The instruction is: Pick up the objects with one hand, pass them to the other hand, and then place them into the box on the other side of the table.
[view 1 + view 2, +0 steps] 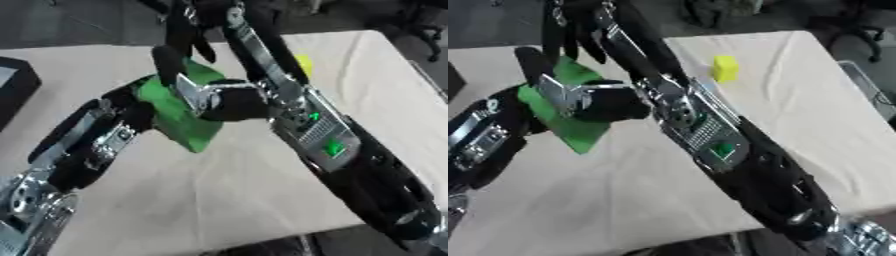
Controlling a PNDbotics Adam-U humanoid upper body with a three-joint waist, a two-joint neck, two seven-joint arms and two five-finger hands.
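Green flat object (179, 117) held above the cloth-covered table (219, 200), between both hands. Left hand (144, 107) under and behind the green object, fingers wrapped onto its lower edge. Right hand (232, 100) against the green object's top, thumb and fingers curled onto it. Yellow block (725, 68) on the table, well beyond the green object. Black box (16, 87) at the table's left edge.
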